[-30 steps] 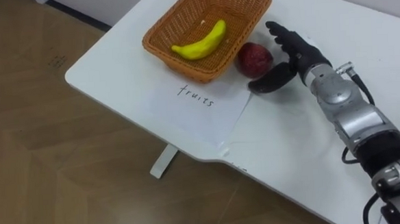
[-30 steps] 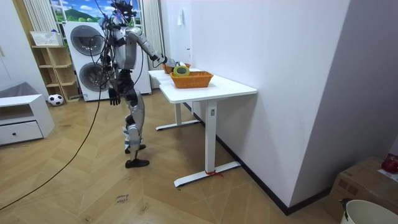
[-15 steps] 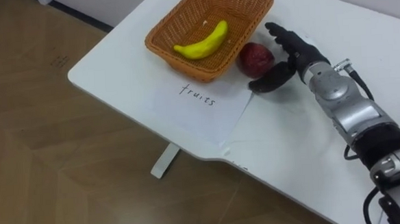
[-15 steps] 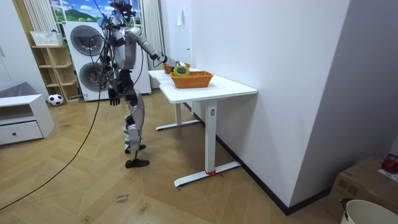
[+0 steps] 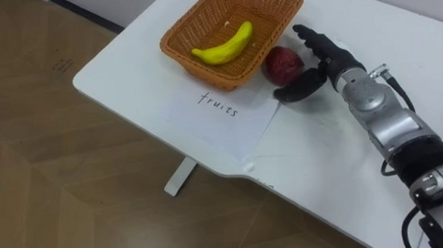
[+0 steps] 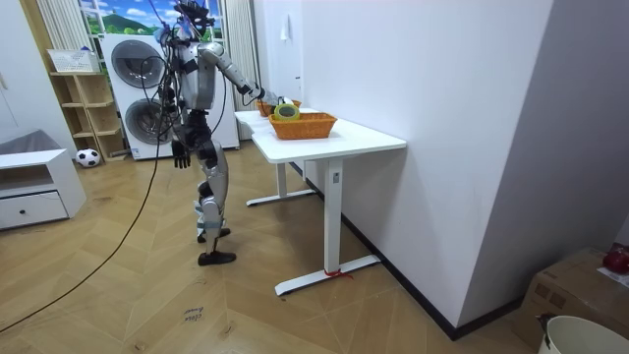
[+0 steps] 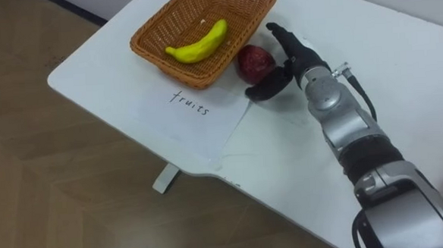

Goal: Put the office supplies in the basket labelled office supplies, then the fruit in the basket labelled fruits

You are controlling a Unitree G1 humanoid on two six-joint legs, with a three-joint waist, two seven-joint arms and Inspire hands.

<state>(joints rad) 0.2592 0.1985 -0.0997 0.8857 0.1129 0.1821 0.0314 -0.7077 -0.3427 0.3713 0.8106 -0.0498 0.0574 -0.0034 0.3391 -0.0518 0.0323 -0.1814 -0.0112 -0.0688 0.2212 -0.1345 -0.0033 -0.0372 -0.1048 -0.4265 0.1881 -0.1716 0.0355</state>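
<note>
**A:** What has changed in the last second?

**B:** Very little. Closest in, the left hand (image 6: 180, 152) hangs by the robot's hip, away from the desk (image 5: 322, 157). On the desk's near edge, the paper sheet (image 5: 218, 124) with a handwritten word lies where it was.

**A:** And the working hand?

**B:** The right hand (image 5: 330, 60) sits just past the sheet, in the same place as a second ago. Its fingers (image 5: 312, 39) are straight and spread wide, with the thumb low on the near side. The red fruit (image 5: 281, 64) lies in that open gap. Nothing is gripped, and I cannot tell whether a finger touches the fruit.

**A:** So the fruit isn't in yet?

**B:** No. It rests on the desk just beside the wicker basket (image 5: 192, 65), outside the rim. Beyond it, the banana (image 5: 223, 46) already lies in that basket.

**A:** Meaning?

**B:** I judge the grasp is stalled at the approach. The fingers must close round the fruit before it can be lifted over the rim. Further along the desk, the room view shows a second basket (image 6: 314, 128) holding a greenish roll (image 6: 286, 112).
</note>
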